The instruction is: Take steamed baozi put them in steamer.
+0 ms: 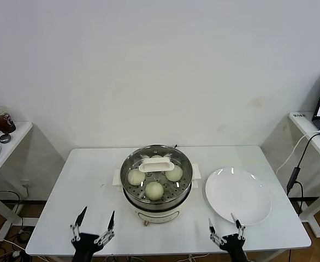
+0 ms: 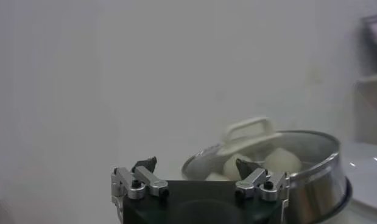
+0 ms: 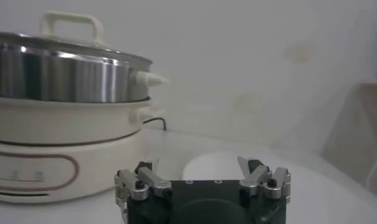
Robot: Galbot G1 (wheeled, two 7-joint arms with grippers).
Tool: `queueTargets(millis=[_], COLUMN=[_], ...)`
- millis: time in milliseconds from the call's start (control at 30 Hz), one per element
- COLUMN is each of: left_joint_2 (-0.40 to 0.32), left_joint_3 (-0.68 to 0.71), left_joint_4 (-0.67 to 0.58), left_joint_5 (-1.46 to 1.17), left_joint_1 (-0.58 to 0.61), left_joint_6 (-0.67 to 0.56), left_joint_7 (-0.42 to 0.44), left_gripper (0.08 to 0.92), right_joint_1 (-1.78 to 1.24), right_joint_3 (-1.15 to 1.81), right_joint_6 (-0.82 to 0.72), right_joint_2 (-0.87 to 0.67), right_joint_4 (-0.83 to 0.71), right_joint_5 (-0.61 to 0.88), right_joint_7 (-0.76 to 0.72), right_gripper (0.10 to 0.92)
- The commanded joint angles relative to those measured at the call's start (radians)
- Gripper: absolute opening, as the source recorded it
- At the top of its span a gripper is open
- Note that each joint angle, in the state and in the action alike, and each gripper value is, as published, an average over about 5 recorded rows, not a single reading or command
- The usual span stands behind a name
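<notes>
Both tools are hanging at the white desk's (image 1: 67, 180) near edge, left tool (image 1: 96, 220) and right tool (image 1: 224, 226) each spread apart and holding nothing. Beyond them the steamer (image 1: 156, 183) is sitting mid-desk, baozi (image 1: 154, 190) inside under a glass lid (image 1: 156, 164), a plate (image 1: 237, 195) just beside it. Bare white wall (image 1: 160, 71) is rising behind.

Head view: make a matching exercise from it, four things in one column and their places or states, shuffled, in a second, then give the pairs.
1. Round cream-white steamed baozi
2. Flat round white plate
3. Round glass lid with white handle
4. Left claw

A. Open, at the table's near edge, holding nothing
B. Bare, on the table beside the steamer
C. Closed over the shiny steel steamer
D. Inside the steamer, on its perforated tray

Pairs: 1-D, 2-B, 3-C, 4-A
</notes>
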Motion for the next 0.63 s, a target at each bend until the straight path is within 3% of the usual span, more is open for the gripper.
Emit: queueTargets(millis=[33,633], left_joint_2=[-0.054,-0.042], left_joint_3=[-0.063,-0.081], left_joint_4=[0.195,0.207], left_joint_5=[-0.165,-0.135], left_joint_1=[0.127,0.106], left_joint_6=[-0.192,-0.193], left_joint_7=[0.036,0.094], left_gripper=[0.823,0.823], right_joint_1=[-0.122,-0.159], right_joint_3=[-0.050,-0.047], right_joint_6=[-0.067,-0.034], right_joint_2=[-0.081,-0.067], right_joint_4=[0.092,0.098], right_joint_5=[0.071,0.026], right_joint_7=[0.004,0.015], right_gripper=[0.823,0.823])
